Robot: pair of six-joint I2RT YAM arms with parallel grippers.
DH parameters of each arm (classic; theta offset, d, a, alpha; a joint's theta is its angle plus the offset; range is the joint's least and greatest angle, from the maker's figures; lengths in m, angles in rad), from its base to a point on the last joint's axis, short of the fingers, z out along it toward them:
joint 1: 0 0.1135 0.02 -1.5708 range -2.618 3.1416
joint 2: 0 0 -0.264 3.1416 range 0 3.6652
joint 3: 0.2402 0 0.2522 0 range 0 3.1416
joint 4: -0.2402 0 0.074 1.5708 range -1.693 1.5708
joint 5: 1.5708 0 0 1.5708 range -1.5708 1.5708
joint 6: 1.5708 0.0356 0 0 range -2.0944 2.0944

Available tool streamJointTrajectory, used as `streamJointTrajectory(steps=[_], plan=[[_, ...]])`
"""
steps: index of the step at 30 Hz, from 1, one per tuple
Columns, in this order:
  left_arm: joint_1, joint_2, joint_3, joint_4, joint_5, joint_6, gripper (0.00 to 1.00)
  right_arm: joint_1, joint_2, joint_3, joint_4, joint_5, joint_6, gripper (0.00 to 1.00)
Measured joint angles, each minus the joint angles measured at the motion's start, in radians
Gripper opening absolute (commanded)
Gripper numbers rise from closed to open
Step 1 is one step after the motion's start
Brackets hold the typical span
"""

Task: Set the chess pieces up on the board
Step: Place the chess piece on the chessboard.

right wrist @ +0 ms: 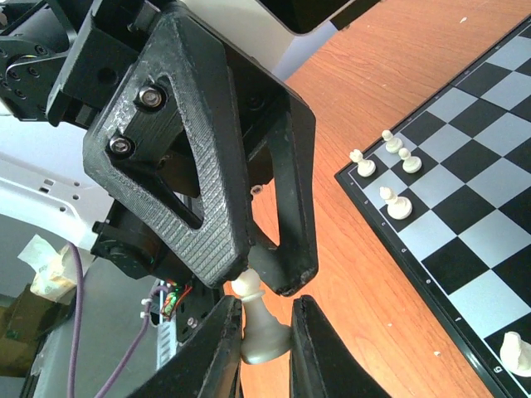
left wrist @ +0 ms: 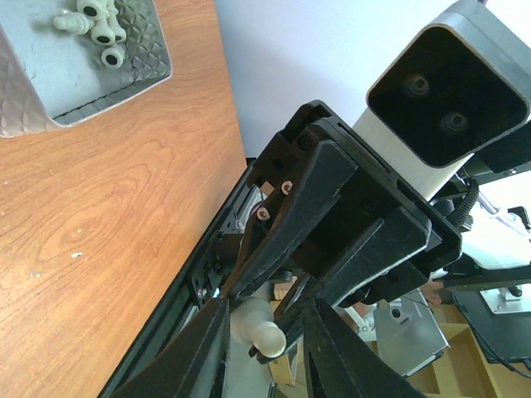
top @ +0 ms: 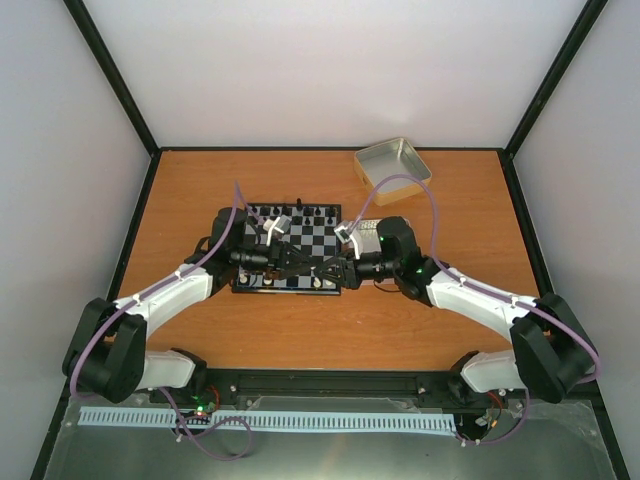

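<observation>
Top view, arms: the left gripper (top: pixel 296 262) and the right gripper (top: pixel 335 268) are meeting tip to tip above the near edge of the small black-and-silver checked chessboard (top: pixel 312 238), which is lying on the brown wooden table (top: pixel 420 320).
Top view, far row: tiny black pieces (top: pixel 300 210) are standing along it.
Left wrist view, held thing: a tiny cream-white plastic chess piece (left wrist: pixel 259 330) is sitting between the left gripper's fingers, and the right gripper's fingers are reaching onto it from the opposite side.
Left wrist view, left jaws: they are standing narrowly apart around the piece. I cannot tell whether they are pressing it.
Left wrist view, supply: loose cream pieces (left wrist: pixel 95 21) are lying in a shallow metal tin with a dimpled wall (left wrist: pixel 141 50).
Right wrist view, right jaws: they are nearly closed and pinching the piece's base, with the left fingertips flanking its small head.
Right wrist view, board: placed cream pieces (right wrist: pixel 398 205) are standing near one corner.
Step, as judged: the piece is probably passing from one gripper to the other, in the air beside the board.
Risk, dropping: if the right jaws let go before the left ones are biting firmly, the rounded head may slip out and the piece may fall and roll.
Risk, collision: crowded fingers may be nudging each other, twisting the piece or knocking the pieces already placed.
</observation>
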Motion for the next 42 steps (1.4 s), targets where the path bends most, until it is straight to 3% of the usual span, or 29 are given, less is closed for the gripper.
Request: streamJointTrajectory(steps=[7, 19, 21, 25, 27, 32, 42], plan=[[0.0, 0.007, 0.0, 0.006, 0.006, 0.0, 0.22, 0.0, 0.017, 0.003, 0.0, 0.003, -0.004, 0.15], [0.003, 0.016, 0.0, 0.005, -0.006, -0.012, 0.02, 0.0, 0.026, 0.005, 0.013, 0.01, 0.002, 0.16], [0.003, 0.016, 0.0, 0.006, -0.01, -0.011, 0.01, 0.0, 0.027, 0.005, 0.015, 0.013, 0.005, 0.24], [0.0, 0.015, 0.0, 0.002, -0.019, -0.003, 0.01, 0.002, 0.031, 0.005, 0.013, 0.028, 0.008, 0.51], [0.0, 0.015, 0.005, -0.031, -0.037, 0.027, 0.01, 0.005, 0.031, 0.006, 0.002, 0.043, 0.002, 0.58], [0.0, 0.015, 0.068, -0.227, -0.178, 0.174, 0.01, 0.006, 0.0, 0.003, -0.063, 0.143, -0.023, 0.63], [0.0, 0.015, 0.184, -0.585, -0.7, 0.424, 0.01, 0.002, -0.123, -0.004, -0.23, 0.515, -0.013, 0.63]])
